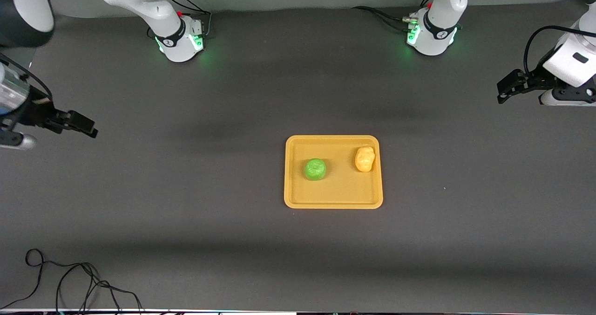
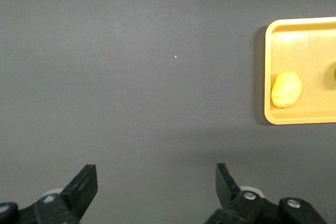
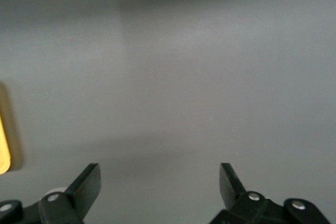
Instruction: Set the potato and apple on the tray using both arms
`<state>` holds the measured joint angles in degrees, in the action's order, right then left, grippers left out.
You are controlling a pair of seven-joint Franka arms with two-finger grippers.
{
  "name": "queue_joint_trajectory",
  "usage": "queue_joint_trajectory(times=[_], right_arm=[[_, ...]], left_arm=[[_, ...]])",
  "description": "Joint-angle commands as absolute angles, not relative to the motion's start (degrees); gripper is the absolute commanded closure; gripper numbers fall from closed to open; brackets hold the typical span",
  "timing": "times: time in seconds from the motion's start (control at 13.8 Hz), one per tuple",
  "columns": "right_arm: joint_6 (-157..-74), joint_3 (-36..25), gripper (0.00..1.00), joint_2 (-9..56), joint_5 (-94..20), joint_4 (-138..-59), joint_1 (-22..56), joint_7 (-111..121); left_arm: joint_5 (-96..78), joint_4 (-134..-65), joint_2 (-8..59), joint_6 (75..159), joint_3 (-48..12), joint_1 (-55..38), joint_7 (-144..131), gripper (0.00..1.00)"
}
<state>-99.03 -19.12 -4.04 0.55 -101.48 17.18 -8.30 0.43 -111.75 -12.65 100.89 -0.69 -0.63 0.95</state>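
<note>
Green apple [image 1: 315, 169], lumpy potato [image 1: 365, 159].

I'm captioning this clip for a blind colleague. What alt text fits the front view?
A yellow tray in the middle of a dark table holds a green apple and, toward the left arm's end, a potato. The open left gripper and open right gripper hang over opposite table ends.

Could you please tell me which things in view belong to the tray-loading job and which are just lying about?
Job:
- lumpy yellow-orange potato, on the tray
- round green apple, on the tray
- flat yellow-orange plastic tray
- left claw, open, empty
- right claw, open, empty

Lying about:
- loose black cable on the dark table
</note>
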Motion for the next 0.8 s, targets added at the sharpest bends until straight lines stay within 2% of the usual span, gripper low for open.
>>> queue_joint_trajectory(times=[0.0, 0.36, 0.73], right_arm=[[-97.6, -20.1, 0.00, -6.2, 0.8, -101.4, 17.9, -7.2], [-97.6, -20.1, 0.00, -5.3, 0.8, -100.2, 17.9, -7.3], [-97.6, -18.9, 0.00, -1.6, 0.6, -96.4, 16.5, -7.4]], left_arm=[[1.2, -111.2, -12.6, 100.3, -1.1, -0.3, 0.5, 0.00], [1.2, -111.4, -12.2, 100.6, -1.1, -0.2, 0.6, 0.00], [1.2, -111.5, -12.0, 100.7, -1.1, -0.2, 0.7, 0.00]])
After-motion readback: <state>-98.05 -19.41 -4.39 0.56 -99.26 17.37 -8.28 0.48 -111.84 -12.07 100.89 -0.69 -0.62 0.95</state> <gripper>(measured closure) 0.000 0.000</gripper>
